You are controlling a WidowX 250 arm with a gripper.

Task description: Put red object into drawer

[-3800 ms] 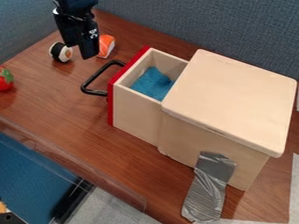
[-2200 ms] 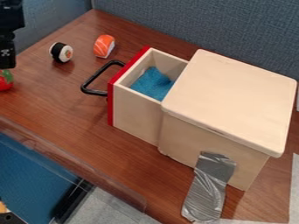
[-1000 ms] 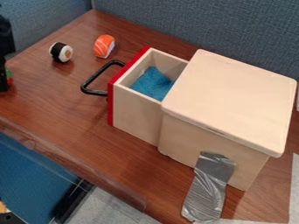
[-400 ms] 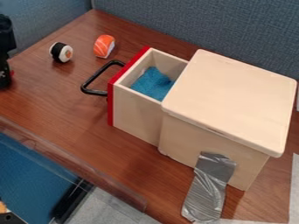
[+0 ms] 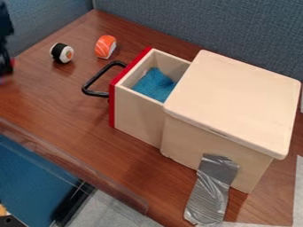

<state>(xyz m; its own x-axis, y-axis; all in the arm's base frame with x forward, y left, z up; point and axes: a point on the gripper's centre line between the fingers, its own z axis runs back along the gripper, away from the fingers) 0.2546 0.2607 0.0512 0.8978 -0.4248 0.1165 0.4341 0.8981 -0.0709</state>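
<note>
blue-grey fabric panels (image 5: 207, 26) are standing behind the brown wooden table (image 5: 65, 106). over at the view's left edge, the black gripper (image 5: 5, 67) is hanging down, with a sliver of the red object (image 5: 12, 62) peeking out just beside it. i can't tell how wide the gripper is opening or whether it's holding anything. the drawer (image 5: 136, 116) is sitting open, blue cloth (image 5: 154, 85) lying inside.
</note>
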